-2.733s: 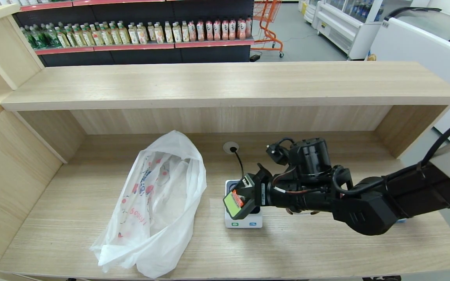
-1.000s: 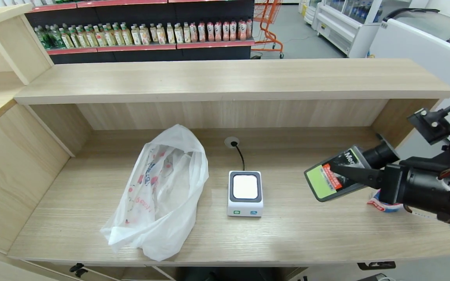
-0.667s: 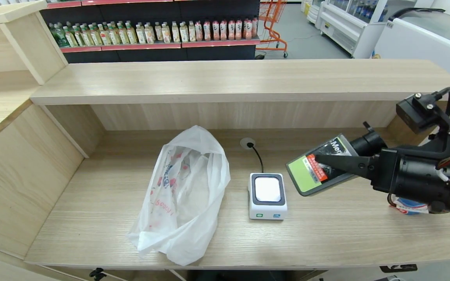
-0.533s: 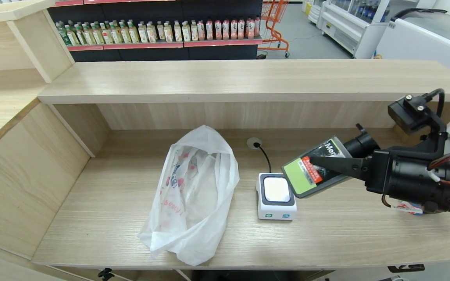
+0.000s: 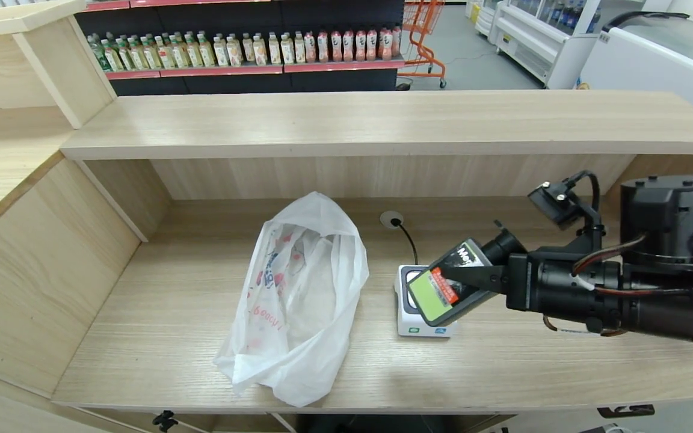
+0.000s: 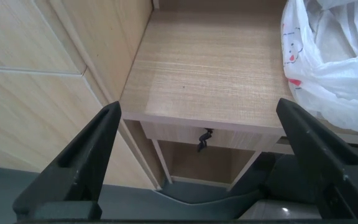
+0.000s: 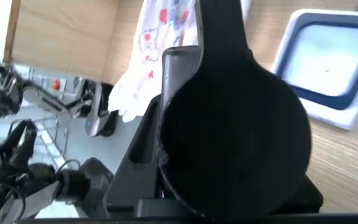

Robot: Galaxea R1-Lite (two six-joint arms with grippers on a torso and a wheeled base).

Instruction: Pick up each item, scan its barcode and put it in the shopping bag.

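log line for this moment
phase: scan | right hand: shut on bottle, over scanner | left hand: open, at counter edge | shopping bag: left of scanner

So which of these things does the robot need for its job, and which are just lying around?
For the job:
- the black bottle with the green label, held in the right gripper
- the scanner
- the shopping bag

Just lying about:
- the rows of drink bottles
- the orange trolley
- the freezers

Label print on item [image 5: 431, 296] illegible.
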